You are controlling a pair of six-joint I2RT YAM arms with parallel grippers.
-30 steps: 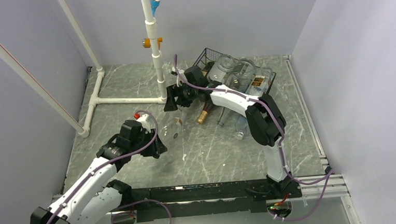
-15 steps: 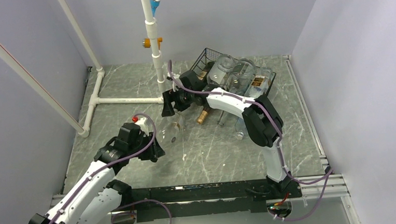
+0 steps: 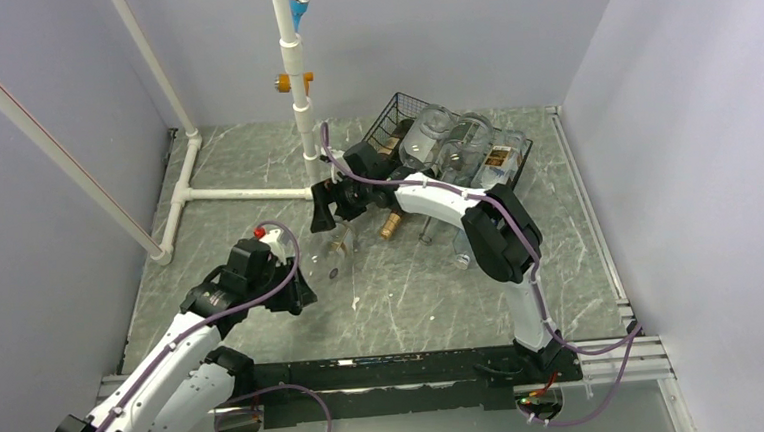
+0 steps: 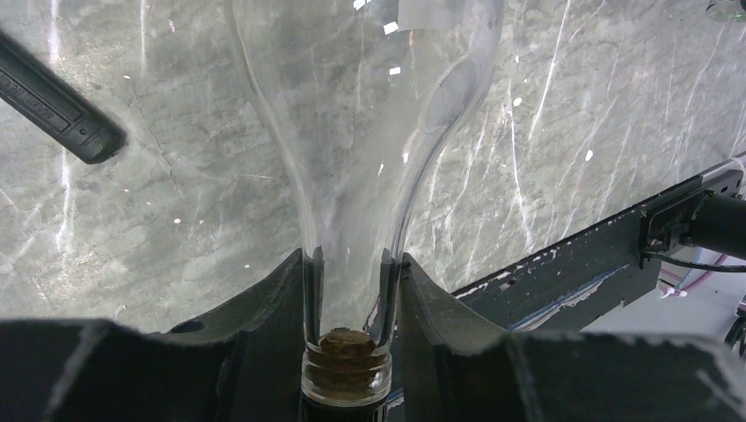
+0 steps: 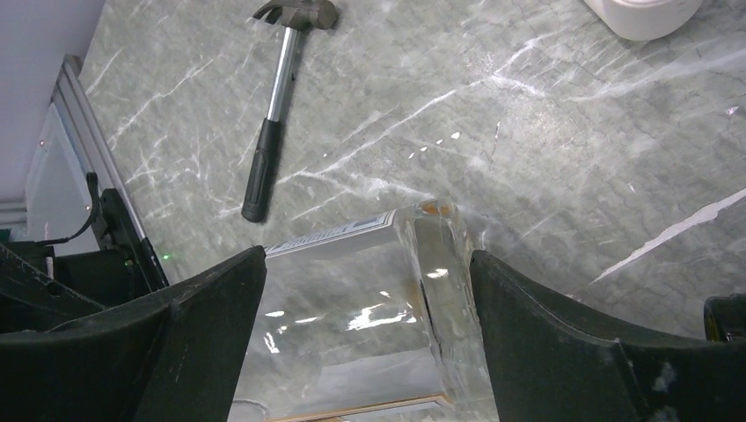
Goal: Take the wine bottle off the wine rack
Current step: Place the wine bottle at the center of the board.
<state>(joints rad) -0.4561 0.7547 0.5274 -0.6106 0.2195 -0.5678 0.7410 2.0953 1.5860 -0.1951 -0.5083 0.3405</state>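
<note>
Slippage is the chief risk. The left tool [image 4: 352,264] is pinched on the neck of the clear bottle [image 4: 352,158], just past the cork [image 4: 345,345], and smooth glass held only at its thin end gives little purchase. The bottle is off the rack [image 3: 400,110], out over the bench [image 5: 545,123] between the two tools and well to the left of the rack. Whether its base touches the stone I cannot tell.

The right tool [image 5: 368,259] is spread wide with the bottle's body between its fingers. They do not look to be pressing it, so the weight probably hangs on the neck grip or rests on the bench. If the left arm lifts or swings, the heavy end could pivot down, twist out of the pinch and strike the stone. If the right tool backs away crooked, a finger could catch the labelled side and knock the bottle round.

A hammer [image 5: 277,114] lies on the bench nearby, and a rolling bottle might hit it. Other bottles [image 3: 453,136] lie on the rack close behind the right arm, where a wide elbow sweep could nudge them.
</note>
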